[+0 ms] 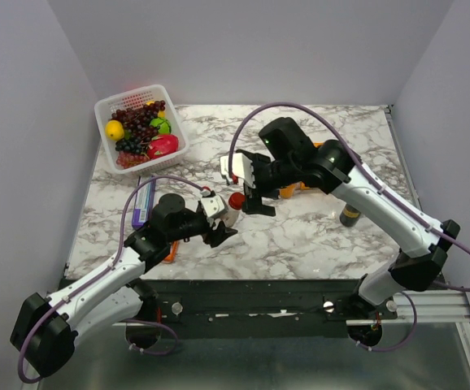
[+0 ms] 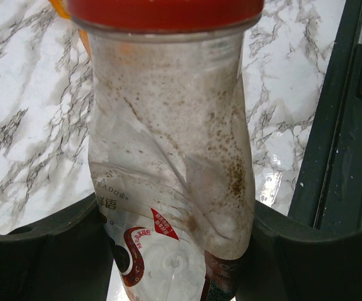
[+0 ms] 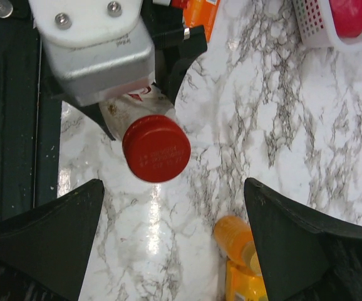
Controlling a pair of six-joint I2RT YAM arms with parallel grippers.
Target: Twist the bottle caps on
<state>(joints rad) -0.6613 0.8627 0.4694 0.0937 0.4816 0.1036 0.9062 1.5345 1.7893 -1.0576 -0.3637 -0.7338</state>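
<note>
My left gripper [image 2: 175,251] is shut on the clear bottle [image 2: 168,157], a crumpled one with brown specks inside, held well above the table. The red cap [image 3: 156,148] sits on that bottle's neck, also visible as the red cap [image 1: 235,200] from above. My right gripper [image 3: 175,244] hangs over it with the jaws wide open, and the cap lies just beyond the fingertips, touching neither. The orange bottle [image 3: 247,276] lies on the marble beside the right finger, its orange cap [image 3: 233,233] on its end. From above, the right arm mostly covers the orange bottle [image 1: 287,192].
A white basket [image 1: 178,130] of fruit stands at the back left. A black can [image 1: 350,215] stands just in front of the right arm. A purple packet [image 1: 143,201] lies at the left, and an orange item [image 1: 170,253] sits under the left arm. The dark front rail [image 1: 267,296] edges the table.
</note>
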